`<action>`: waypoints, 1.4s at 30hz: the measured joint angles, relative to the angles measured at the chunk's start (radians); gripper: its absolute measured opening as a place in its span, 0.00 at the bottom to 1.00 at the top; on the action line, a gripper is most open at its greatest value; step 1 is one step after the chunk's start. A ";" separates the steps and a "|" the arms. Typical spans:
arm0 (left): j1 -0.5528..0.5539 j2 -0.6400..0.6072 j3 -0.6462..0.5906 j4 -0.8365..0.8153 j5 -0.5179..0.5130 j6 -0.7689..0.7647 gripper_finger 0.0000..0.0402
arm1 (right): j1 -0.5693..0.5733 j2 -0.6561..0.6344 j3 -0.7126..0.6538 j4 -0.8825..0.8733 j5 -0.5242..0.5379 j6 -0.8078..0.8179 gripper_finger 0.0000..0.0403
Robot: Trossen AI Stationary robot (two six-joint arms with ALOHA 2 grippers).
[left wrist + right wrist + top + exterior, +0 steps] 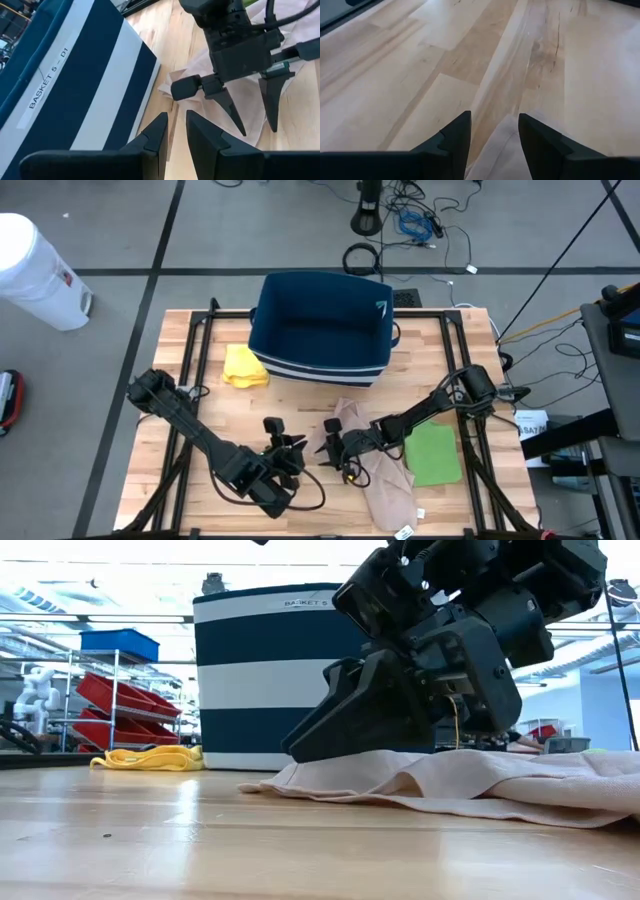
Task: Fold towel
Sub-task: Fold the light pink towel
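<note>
Table edge [200, 840]: bare wood nearest the low camera.
Towel [385, 480]: lies rumpled and unfolded on the table before the basket [320, 330]; I judge all folding is left.
My right gripper [492, 131]: fingers apart, straddling the towel's edge.
My left gripper [176, 131]: nearly together, holding nothing, just beside.
Views: only high shows the green cloth [432, 453] and yellow cloth [245, 366] together.
</note>
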 joint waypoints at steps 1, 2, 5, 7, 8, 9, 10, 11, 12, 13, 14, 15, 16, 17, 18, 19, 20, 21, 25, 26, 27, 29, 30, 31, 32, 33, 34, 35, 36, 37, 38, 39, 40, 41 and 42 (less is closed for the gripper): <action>0.000 0.000 0.000 0.002 -0.001 0.000 0.19 | 0.000 0.002 0.000 0.000 0.000 0.000 0.38; 0.000 0.000 0.000 0.004 -0.001 0.000 0.19 | 0.000 0.003 0.000 0.001 0.000 0.001 0.38; 0.000 0.000 0.000 0.005 -0.001 0.000 0.19 | -0.003 0.017 0.000 0.008 0.000 0.002 0.38; 0.000 0.000 0.000 0.006 -0.001 0.000 0.19 | -0.006 0.030 0.000 0.023 0.000 0.002 0.38; 0.000 0.000 0.000 0.008 -0.001 0.000 0.19 | -0.009 0.034 0.000 0.031 -0.001 0.003 0.38; 0.000 0.000 0.000 0.010 -0.001 0.000 0.19 | -0.011 0.034 0.000 0.031 -0.004 0.003 0.38; 0.000 0.000 0.000 0.013 -0.001 0.000 0.19 | -0.017 0.039 0.000 0.044 -0.018 0.001 0.38; 0.000 0.000 0.000 0.015 -0.001 0.000 0.19 | -0.019 0.047 0.008 0.052 -0.023 0.001 0.38; 0.001 0.000 0.000 0.016 -0.001 0.000 0.19 | -0.020 0.051 0.013 0.048 -0.023 0.000 0.38; 0.001 0.000 0.000 0.016 -0.001 -0.001 0.19 | -0.022 0.052 0.017 0.034 -0.024 -0.003 0.38; 0.001 0.000 0.000 0.018 0.000 -0.001 0.19 | -0.022 0.062 0.031 0.030 -0.024 -0.009 0.38; 0.000 0.000 0.000 0.020 0.000 -0.001 0.19 | -0.023 0.068 0.044 0.026 -0.025 -0.019 0.37; 0.000 0.000 0.000 0.021 0.000 -0.001 0.19 | -0.023 0.071 0.053 0.001 -0.027 -0.026 0.37; 0.000 0.000 0.000 0.024 0.002 -0.001 0.19 | -0.023 0.087 0.073 -0.020 -0.026 -0.028 0.36; 0.000 0.000 0.000 0.027 0.003 -0.001 0.19 | -0.024 0.101 0.093 -0.040 -0.027 -0.031 0.35; 0.000 0.000 -0.001 0.027 0.004 -0.001 0.19 | -0.024 0.111 0.101 -0.061 -0.026 -0.033 0.34; 0.000 0.000 -0.001 0.028 0.007 -0.001 0.19 | -0.024 0.120 0.125 -0.089 -0.027 -0.036 0.33; -0.003 0.000 -0.001 0.033 0.008 -0.001 0.19 | -0.023 0.127 0.139 -0.100 -0.026 -0.040 0.32; -0.008 0.000 -0.001 0.031 0.012 -0.001 0.19 | -0.023 0.132 0.163 -0.135 -0.026 -0.043 0.27; -0.011 0.000 -0.001 0.032 0.013 -0.001 0.19 | -0.023 0.125 0.163 -0.142 -0.027 -0.047 0.26; -0.013 0.000 -0.001 0.033 0.013 -0.001 0.19 | -0.023 0.122 0.162 -0.146 -0.026 -0.051 0.24; -0.017 0.000 -0.001 0.033 0.013 -0.002 0.19 | -0.023 0.106 0.162 -0.178 -0.020 -0.058 0.21; -0.019 0.000 -0.001 0.033 0.013 -0.002 0.19 | -0.023 0.097 0.161 -0.198 -0.013 -0.064 0.19; -0.022 0.000 -0.001 0.033 0.013 -0.002 0.19 | -0.024 0.090 0.161 -0.213 -0.008 -0.070 0.18; -0.025 0.000 -0.001 0.033 0.013 -0.002 0.19 | -0.024 0.083 0.161 -0.235 -0.007 -0.077 0.18; -0.026 0.000 -0.001 0.033 0.013 -0.003 0.19 | -0.024 0.079 0.161 -0.247 0.001 -0.082 0.18; -0.027 0.000 -0.001 0.033 0.013 -0.004 0.19 | -0.024 0.076 0.161 -0.257 0.011 -0.088 0.18; -0.027 0.000 -0.001 0.032 0.013 -0.005 0.19 | -0.024 0.076 0.161 -0.260 0.011 -0.095 0.18; -0.027 0.000 -0.001 0.033 0.013 -0.005 0.19 | -0.023 0.076 0.161 -0.262 0.011 -0.099 0.18; -0.027 0.000 -0.001 0.033 0.013 -0.005 0.19 | -0.022 0.076 0.161 -0.263 0.011 -0.101 0.19; -0.027 0.000 -0.001 0.033 0.013 -0.005 0.19 | -0.022 0.076 0.161 -0.265 0.012 -0.101 0.20; -0.027 0.001 -0.001 0.032 0.013 -0.005 0.19 | -0.022 0.076 0.161 -0.266 0.015 -0.100 0.20; -0.026 0.000 -0.001 0.033 0.013 -0.005 0.19 | -0.022 0.076 0.161 -0.266 0.020 -0.096 0.20; -0.026 0.001 -0.001 0.033 0.013 -0.006 0.19 | -0.022 0.076 0.161 -0.267 0.028 -0.096 0.19; -0.026 0.001 -0.001 0.033 0.013 -0.006 0.19 | -0.021 0.076 0.161 -0.269 0.032 -0.099 0.18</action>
